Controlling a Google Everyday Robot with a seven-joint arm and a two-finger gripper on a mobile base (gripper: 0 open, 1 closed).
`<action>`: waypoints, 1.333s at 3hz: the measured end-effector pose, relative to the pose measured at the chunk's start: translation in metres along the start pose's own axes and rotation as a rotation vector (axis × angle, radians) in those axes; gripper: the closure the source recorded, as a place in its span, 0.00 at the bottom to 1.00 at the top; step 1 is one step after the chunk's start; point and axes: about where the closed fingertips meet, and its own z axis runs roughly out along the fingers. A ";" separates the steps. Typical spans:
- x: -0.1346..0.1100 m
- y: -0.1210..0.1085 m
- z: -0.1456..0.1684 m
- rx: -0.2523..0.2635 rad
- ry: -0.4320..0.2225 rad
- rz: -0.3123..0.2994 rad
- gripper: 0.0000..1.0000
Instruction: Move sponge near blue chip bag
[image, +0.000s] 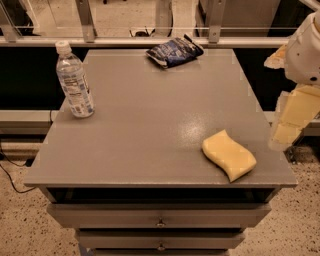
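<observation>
Camera view. Nearest: grey drawer fronts with small metal knobs (160, 220), under the flat grey surface (150, 130). The pale yellow foam sponge with wavy edges (229, 155) lies flat at the front right corner, with nothing holding it. My gripper (286, 131) hangs off the right edge of the surface, near the sponge and not touching it. It is open. The dark blue wrinkled foil chip bag (174, 51) sits at the far edge, well apart from the sponge. A clear plastic water bottle with a white cap (75, 82) stands upright, far left.

Step in hand, my reading: approach, grasp not yet made. Next move calls for coming in leftward and down over the sponge, taking it across its narrow width, then setting it beside the bag without nudging the bag.
</observation>
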 end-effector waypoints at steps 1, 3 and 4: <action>0.000 0.000 0.000 0.000 0.000 0.000 0.00; 0.000 -0.006 0.045 -0.013 -0.034 0.003 0.00; 0.002 -0.002 0.088 -0.050 -0.022 0.077 0.00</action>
